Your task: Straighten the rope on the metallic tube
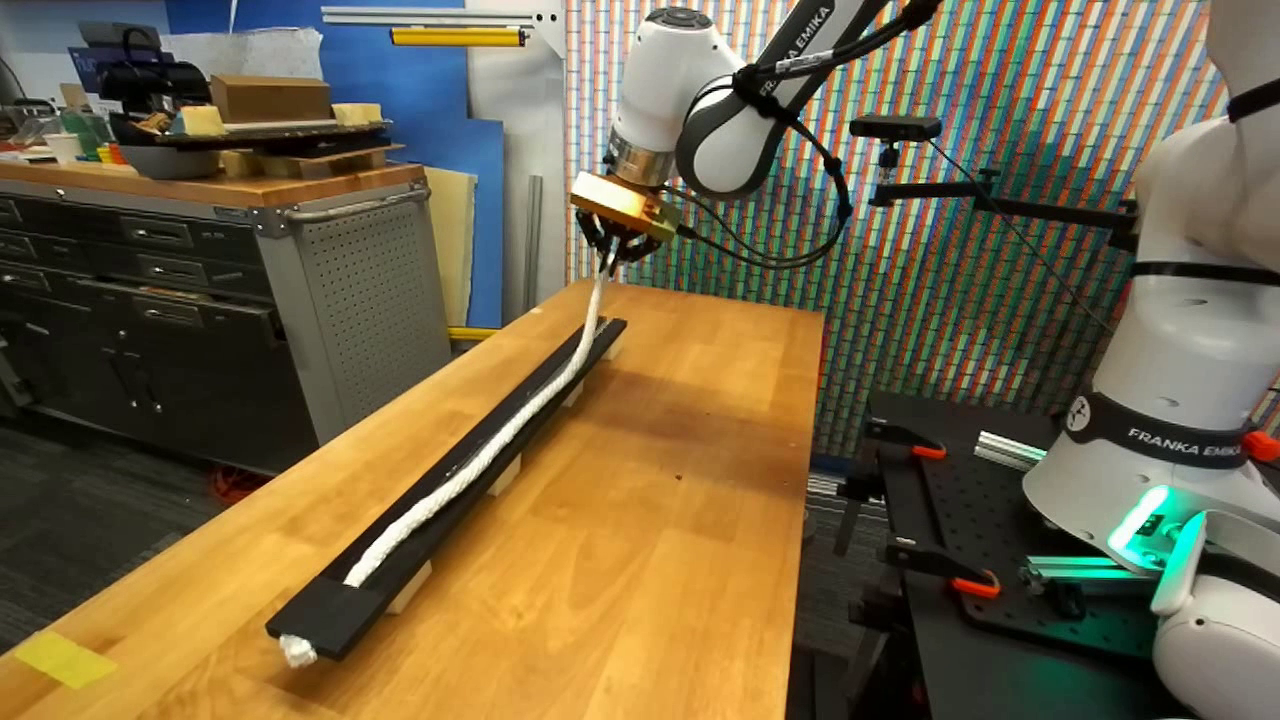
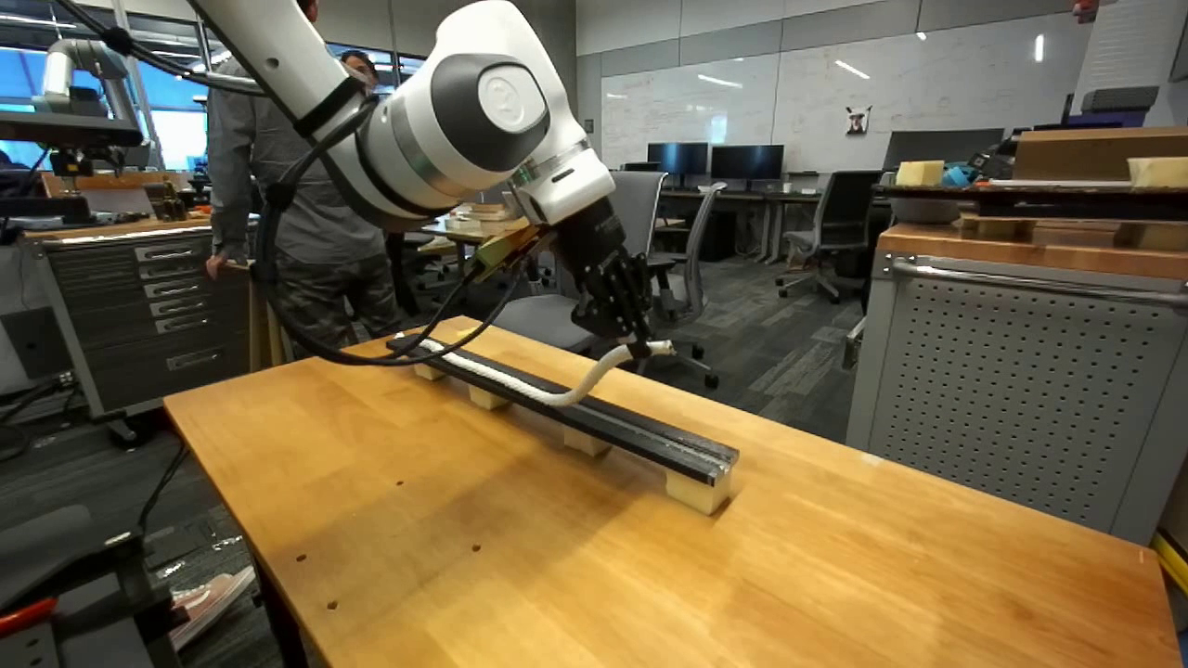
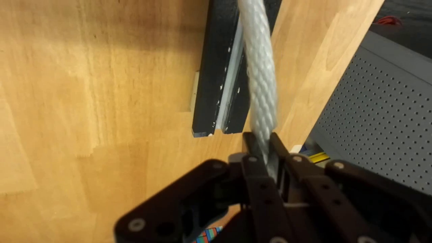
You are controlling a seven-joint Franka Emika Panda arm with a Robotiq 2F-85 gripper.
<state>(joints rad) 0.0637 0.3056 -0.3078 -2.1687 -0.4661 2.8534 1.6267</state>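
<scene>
Wrist view catches the white rope (image 3: 258, 67) rising from the grooved black metallic tube (image 3: 216, 67) to your gripper (image 3: 263, 143), its jaws clamped around the rope near one end. In an exterior view, the rope's tip (image 2: 661, 348) juts past your grip, while the length behind it sweeps down in a curve to the tube. From there it lies along the tube, running beneath a flat black cover (image 1: 325, 610) at the opposite end, where a frayed bit (image 1: 297, 651) pokes out. Pale blocks (image 2: 698, 490) prop the tube above your wooden table (image 2: 557, 575). Near the table stands a workbench (image 1: 370, 300) with a perforated gray side, visible in both exterior views; farther back, a person (image 2: 320, 223) in a gray shirt stands beside a drawer cabinet (image 2: 102, 311).
</scene>
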